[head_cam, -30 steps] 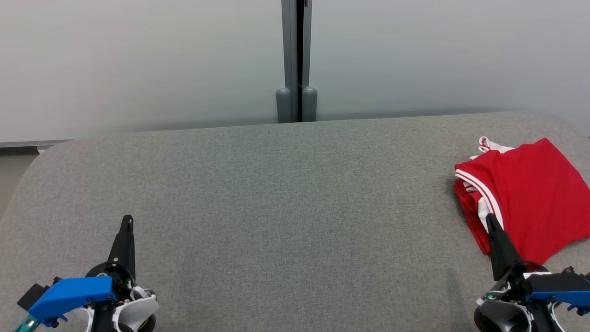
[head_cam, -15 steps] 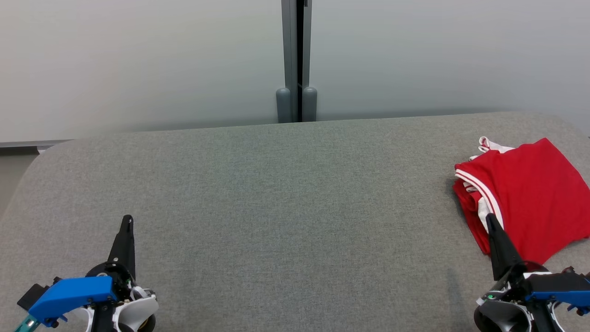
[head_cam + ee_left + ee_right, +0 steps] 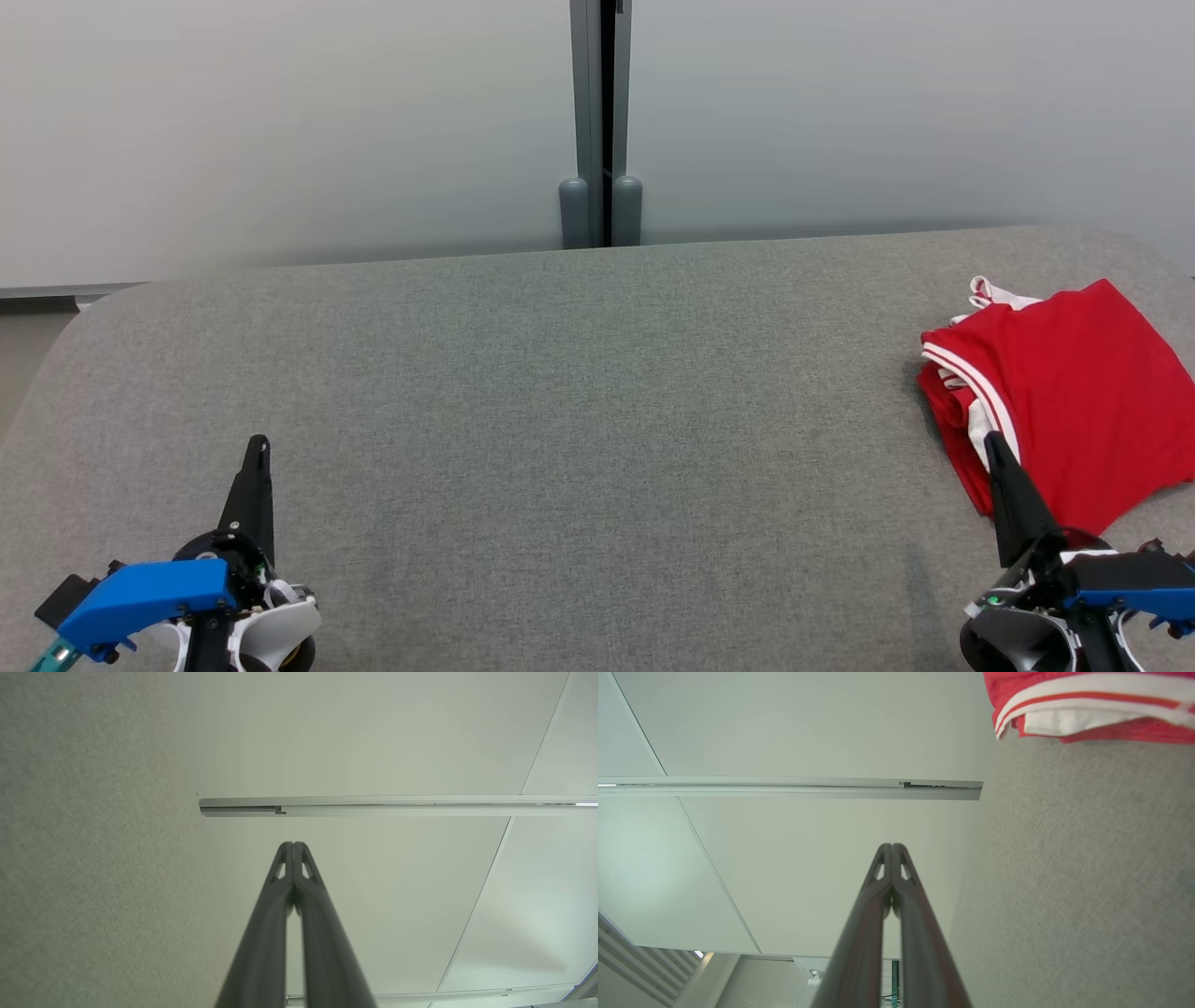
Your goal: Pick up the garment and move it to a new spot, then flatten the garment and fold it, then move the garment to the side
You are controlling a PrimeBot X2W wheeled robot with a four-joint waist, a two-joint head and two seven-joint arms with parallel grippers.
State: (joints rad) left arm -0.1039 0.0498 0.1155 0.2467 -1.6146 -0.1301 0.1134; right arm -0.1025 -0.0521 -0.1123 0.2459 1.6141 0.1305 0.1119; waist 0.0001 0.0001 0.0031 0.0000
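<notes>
– left fingers (image 3: 252, 495) and right fingers (image 3: 1013, 504) are both sitting clenched, tips pressing together, gripping nothing. are you reading it the same way?
– i am. both wrist views are showing the tips meeting with nothing between them. the garment (image 3: 1074, 392) is lying folded at the far right of the grey worktop (image 3: 579, 420), close to its right edge. the right fingers are hovering just beside its near left corner, and the left fingers are waiting well apart from it.
– how are you expecting it to handle?
– i am judging it light, thin and very soft, so it is going to be drooping from wherever it is being pinched. the layers are looking smooth, so they are likely sliding over each other, and the fold is risking opening out if only the top layer is being caught.
– so where are you suggesting taking hold?
– along the left side, where the stacked edges and the white striped trim (image 3: 969, 390) are showing. the trim is looking thicker, so it is probably offering better purchase. i am favouring pinching through all the layers at two corners, one per arm.
– is any brand or writing showing?
– none that i am managing to read. i am seeing plain red cloth, white bands with a thin red stripe and a white inner layer, with no logo or label facing either camera.
</notes>
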